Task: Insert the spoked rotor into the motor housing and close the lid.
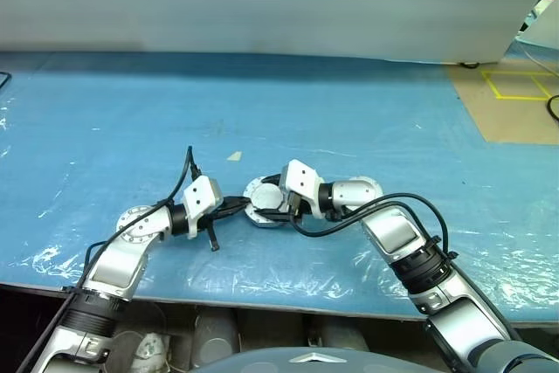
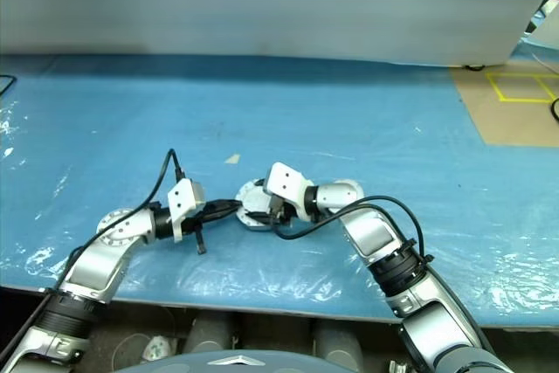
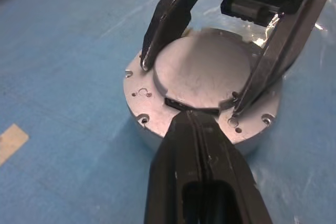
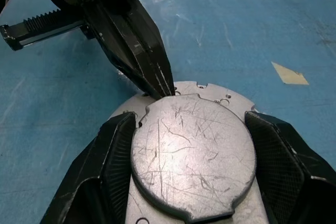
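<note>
The housing stands on the blue table with the lid on top. The right gripper holds the lid by its two sides. The closed left gripper touches the lid's edge.

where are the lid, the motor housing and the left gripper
lid (image 4: 191, 163), right wrist view, middle of its scratched plain face
motor housing (image 3: 137, 102), left wrist view, bare top flange beside the lid
left gripper (image 3: 193, 124), left wrist view, closed fingertips at the lid's edge
</note>
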